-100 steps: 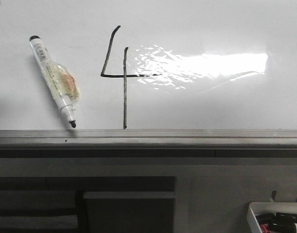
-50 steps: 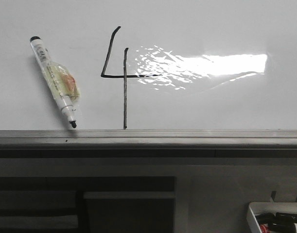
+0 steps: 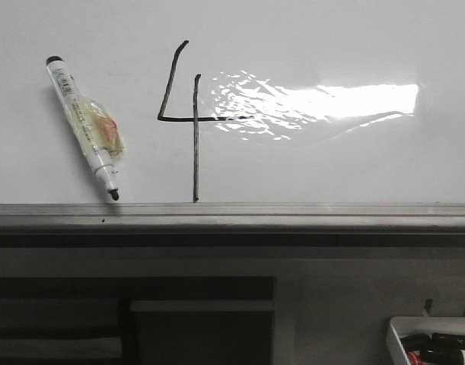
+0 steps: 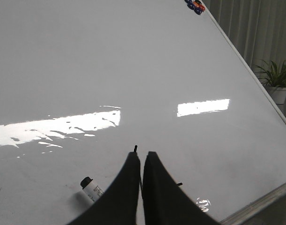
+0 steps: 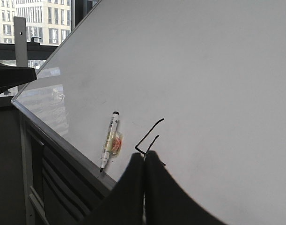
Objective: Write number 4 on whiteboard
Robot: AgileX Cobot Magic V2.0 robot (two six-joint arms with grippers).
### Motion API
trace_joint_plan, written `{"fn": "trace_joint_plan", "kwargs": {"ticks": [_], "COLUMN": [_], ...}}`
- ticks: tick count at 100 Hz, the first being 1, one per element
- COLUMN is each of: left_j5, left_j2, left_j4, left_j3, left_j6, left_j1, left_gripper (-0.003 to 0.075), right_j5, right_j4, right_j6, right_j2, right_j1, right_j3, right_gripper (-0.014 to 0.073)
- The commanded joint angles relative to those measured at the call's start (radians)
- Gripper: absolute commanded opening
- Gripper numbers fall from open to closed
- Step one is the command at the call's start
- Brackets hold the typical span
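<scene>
The number 4 (image 3: 194,119) is drawn in thin black strokes on the whiteboard (image 3: 331,46), left of the glare patch. A white marker (image 3: 87,129), uncapped, lies on the board left of the 4, with its black tip against the grey edge rail (image 3: 293,215). No gripper shows in the front view. My left gripper (image 4: 141,154) is shut and empty above the whiteboard (image 4: 133,56), beside the marker's end (image 4: 89,187). My right gripper (image 5: 143,154) is shut and empty, in front of the 4 (image 5: 150,136), with the marker (image 5: 110,140) to one side.
A small white tray (image 3: 434,342) of markers sits low at the front right, below the board. Coloured magnets (image 4: 195,5) cling to a far corner of the board. A potted plant (image 4: 276,79) stands beyond the board's edge.
</scene>
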Motion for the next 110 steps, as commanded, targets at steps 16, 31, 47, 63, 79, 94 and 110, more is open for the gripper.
{"fn": "trace_joint_plan", "kwargs": {"ticks": [16, 31, 47, 63, 79, 94, 110], "left_j5": [-0.063, -0.063, -0.048, 0.077, 0.199, 0.227, 0.227], "left_j2": [0.009, 0.009, 0.01, -0.017, -0.05, -0.132, -0.22], "left_j4": [-0.003, -0.003, -0.021, -0.073, -0.153, -0.158, -0.168], "left_j3": [-0.027, -0.027, -0.021, -0.021, -0.007, 0.065, 0.178], "left_j6": [0.002, 0.002, 0.002, 0.033, 0.111, 0.114, 0.114], "left_j1": [0.002, 0.002, 0.002, 0.063, 0.214, 0.385, 0.548], "left_gripper": [-0.002, -0.002, -0.002, -0.002, -0.002, -0.002, -0.002], "right_j5": [-0.08, -0.08, -0.08, -0.08, -0.08, -0.08, -0.08], "right_j4": [-0.01, -0.01, -0.01, -0.01, -0.01, -0.01, -0.01], "right_j6": [-0.011, -0.011, -0.011, -0.011, -0.011, -0.011, -0.011], "right_j2": [-0.015, -0.015, -0.015, -0.015, -0.015, -0.015, -0.015], "right_j1": [-0.008, -0.008, -0.008, -0.008, -0.008, -0.008, -0.008], "right_j3": [-0.02, -0.02, -0.02, -0.02, -0.02, -0.02, -0.02], "right_gripper": [-0.0061, -0.0061, -0.0061, -0.0061, -0.0061, -0.0061, -0.0061]}}
